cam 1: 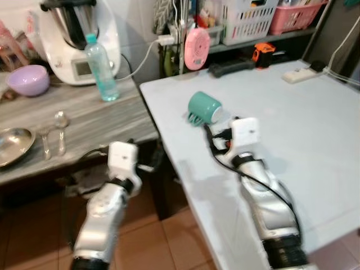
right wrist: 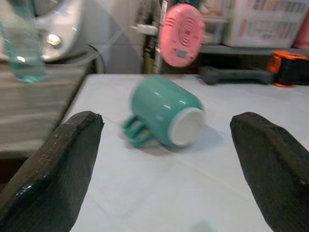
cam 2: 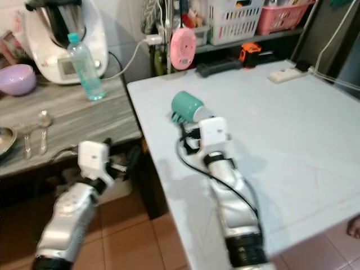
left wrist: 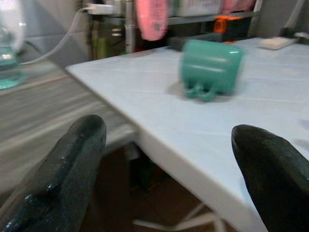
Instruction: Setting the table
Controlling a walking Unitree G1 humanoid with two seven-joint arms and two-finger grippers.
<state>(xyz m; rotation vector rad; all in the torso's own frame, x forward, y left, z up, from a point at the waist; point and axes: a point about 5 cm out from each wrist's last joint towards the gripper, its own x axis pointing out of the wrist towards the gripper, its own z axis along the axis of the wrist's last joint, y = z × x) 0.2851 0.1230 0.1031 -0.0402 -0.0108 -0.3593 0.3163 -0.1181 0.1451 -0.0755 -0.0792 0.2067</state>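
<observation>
The right gripper, fingers spread wide, is lining up on a green mug lying tipped on its side near the white table's left edge, handle down. The left gripper, also spread, is hovering off that edge. The next move probably calls for closing on the mug and standing it upright.

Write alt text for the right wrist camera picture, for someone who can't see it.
A green mug lies on its side on a pale table, framed between the open right gripper's two black fingers. A pink round device hangs behind it.
</observation>
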